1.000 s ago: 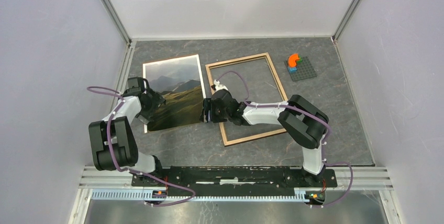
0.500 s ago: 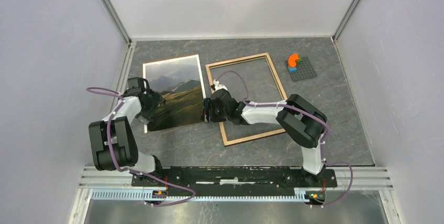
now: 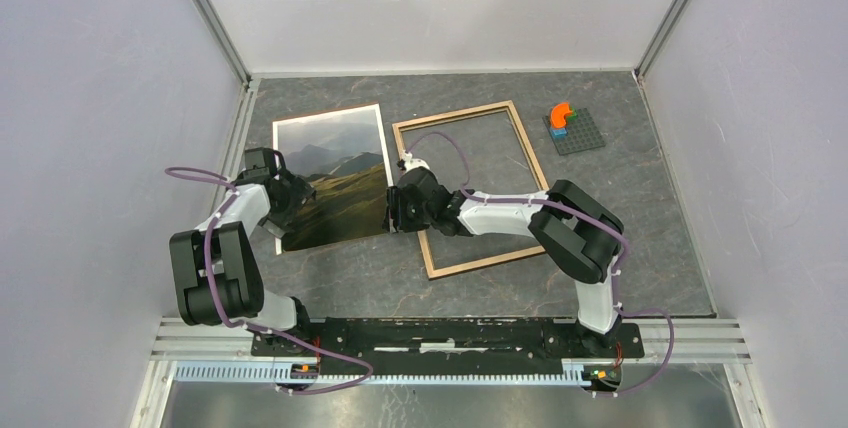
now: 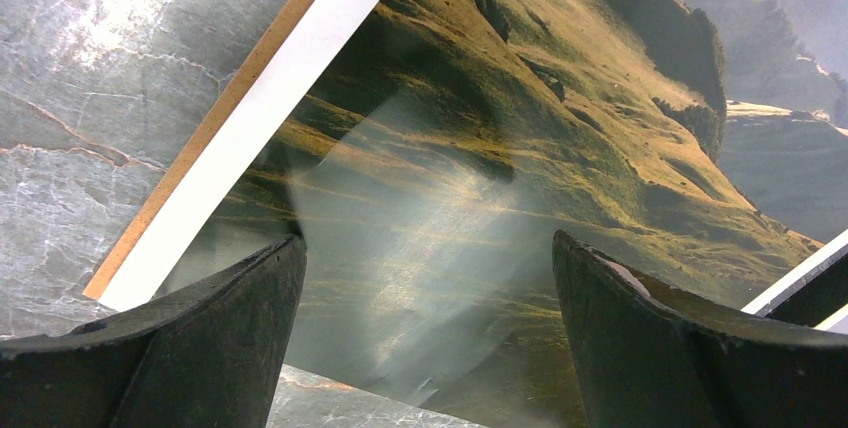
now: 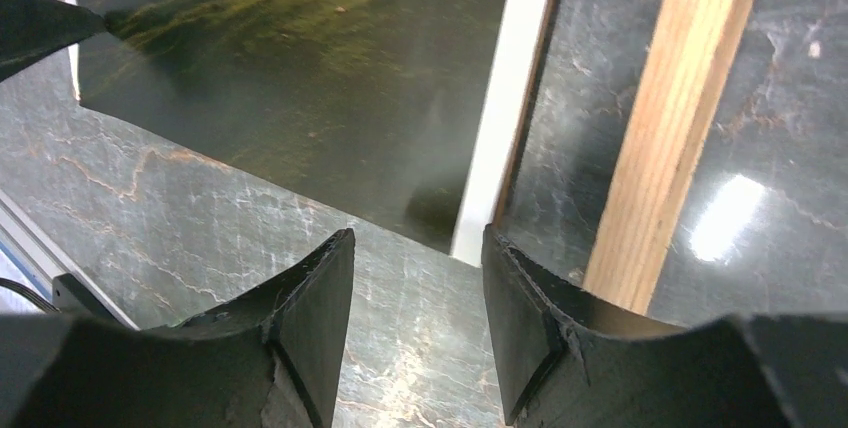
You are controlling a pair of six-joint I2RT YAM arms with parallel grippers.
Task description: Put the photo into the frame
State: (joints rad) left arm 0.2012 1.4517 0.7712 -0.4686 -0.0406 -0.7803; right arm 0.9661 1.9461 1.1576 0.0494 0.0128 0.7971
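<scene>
The photo [image 3: 333, 176] lies flat, left of centre in the overhead view, on its fibreboard backing panel [image 4: 215, 133], whose brown edge shows past the white border. The frame [image 3: 455, 115] lies wood face up just to its right, with only a narrow strip of bench [image 3: 640, 248] between the photo's right edge and the frame's left rail.

My left pincer [image 4: 425, 243] hangs wide open over the lower left part of the print and holds nothing. I judge it is there to pin or steady that side. My right pincer [image 5: 418, 238] is down at the photo's lower right corner. Its jaws stand partly apart on either side of the white border, and nothing is clamped between them. That corner is the one nearest the frame, so it makes sense to lift there.

The photo is not yet in the frame, and the opening shows bare bench. I expect the glossy sheet to be hard to catch on its thin edge, and the backing may come up with it.

Room is tight. My right forearm crosses the frame's opening, so the print has to travel over the rail and the arm has to clear the opening. The grey studded plate [image 3: 574, 129], at upper right, is well out of the way.
</scene>
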